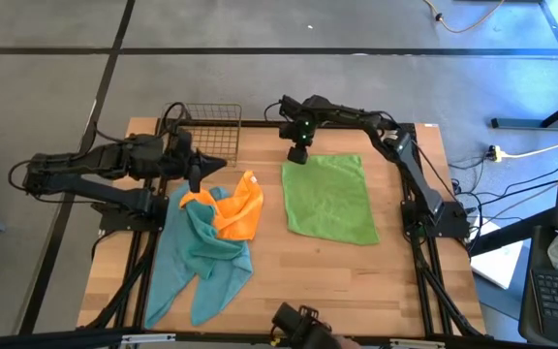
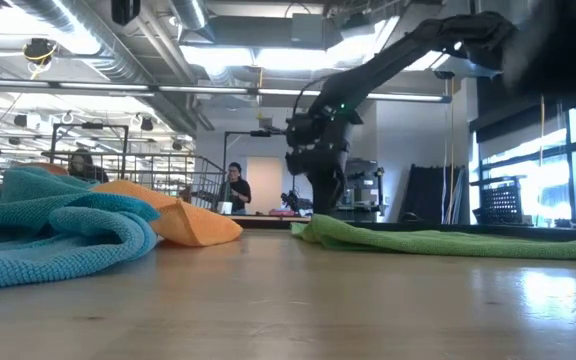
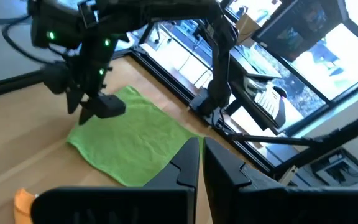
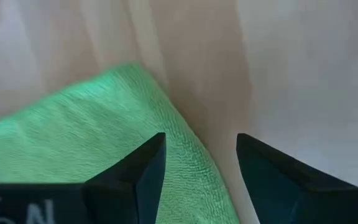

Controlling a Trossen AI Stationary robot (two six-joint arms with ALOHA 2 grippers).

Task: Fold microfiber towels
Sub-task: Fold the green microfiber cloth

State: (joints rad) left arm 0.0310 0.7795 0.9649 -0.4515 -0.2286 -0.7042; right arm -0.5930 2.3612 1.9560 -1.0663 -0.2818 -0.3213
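Note:
A lime green towel (image 1: 332, 199) lies spread flat on the table right of centre. An orange towel (image 1: 238, 206) rests crumpled on a heap of teal towels (image 1: 201, 257) at the left. My right gripper (image 4: 201, 140) hangs open, pointing down, over the green towel's far left corner (image 4: 129, 68). One finger is over the cloth, the other over bare wood just past the edge. I see no touch. My left gripper (image 3: 202, 152) is shut on nothing, raised above the far end of the teal and orange heap (image 1: 198, 179).
A wire basket (image 1: 206, 121) stands at the table's far edge, left of centre. Bare wood (image 1: 356, 281) lies along the near edge in front of the green towel. In the low view, people and equipment show in the room beyond the table.

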